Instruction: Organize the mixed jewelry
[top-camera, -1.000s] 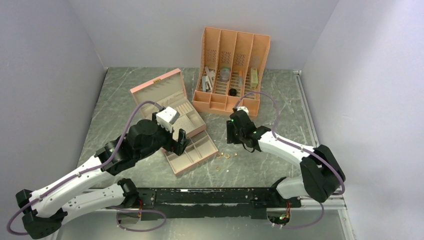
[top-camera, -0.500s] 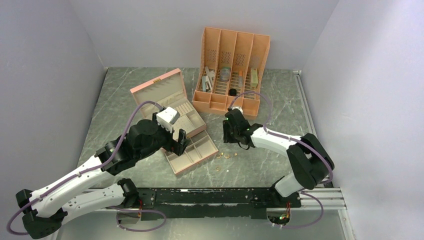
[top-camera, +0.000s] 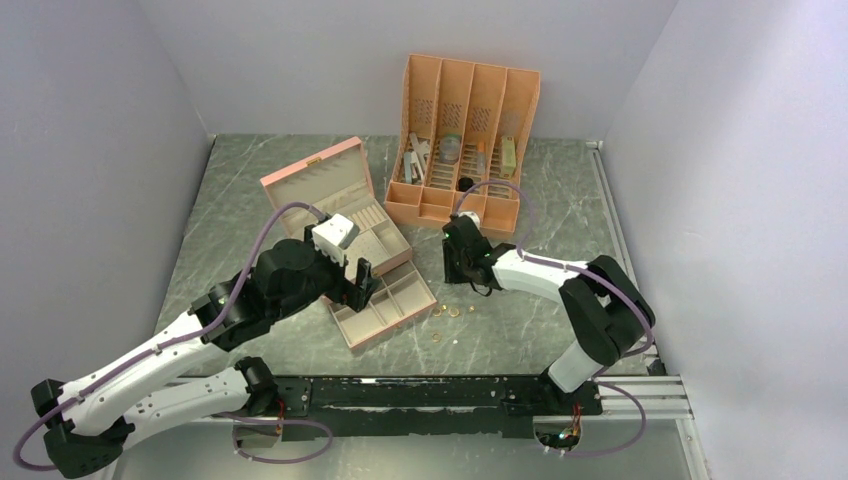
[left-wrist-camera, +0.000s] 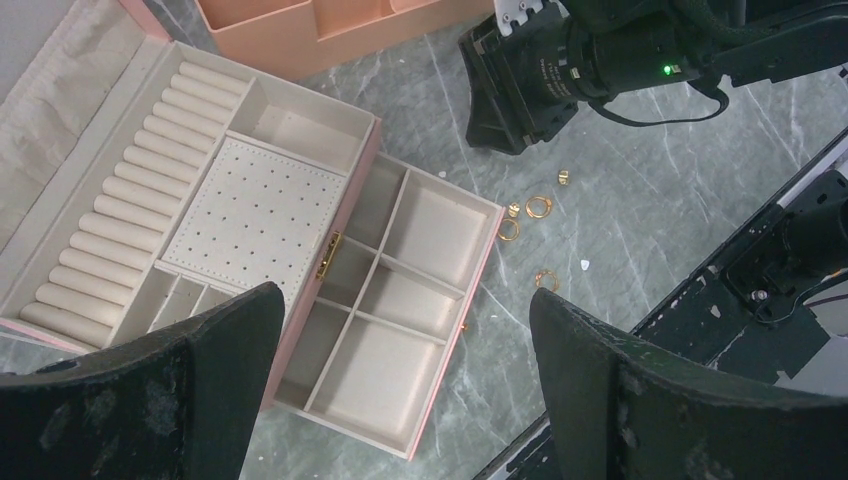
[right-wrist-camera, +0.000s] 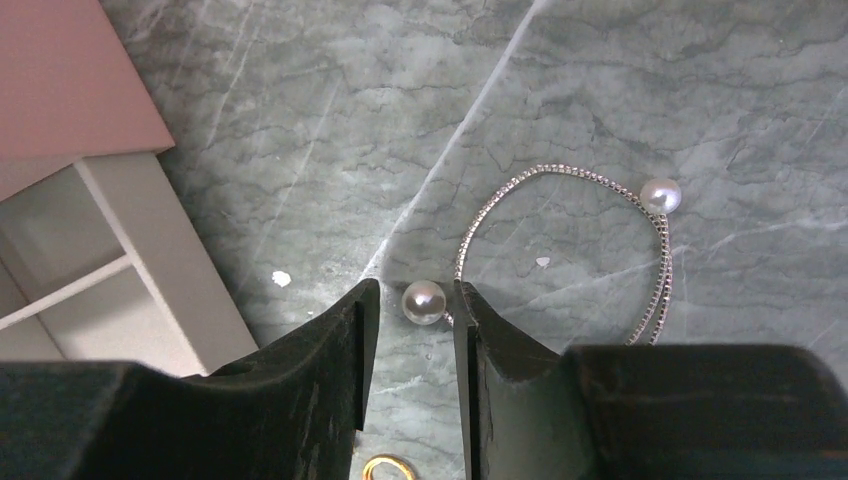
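The right gripper (right-wrist-camera: 415, 300) is hanging low over the middle of the table (right-wrist-camera: 300, 100), just beside the jewelry box (left-wrist-camera: 430, 235). Its 2 fingers are standing close on either side of 1 pearl (right-wrist-camera: 423, 302) of the pearl bangle (right-wrist-camera: 545, 168), not yet pinching it. The bangle is looking light, thin and springy, and the round pearl probably slippery, so the wire beside it may be offering a surer hold. The gold rings (left-wrist-camera: 538, 207) are lying nearer the table's near edge. The left gripper (left-wrist-camera: 405, 300) is hovering spread wide above the box.
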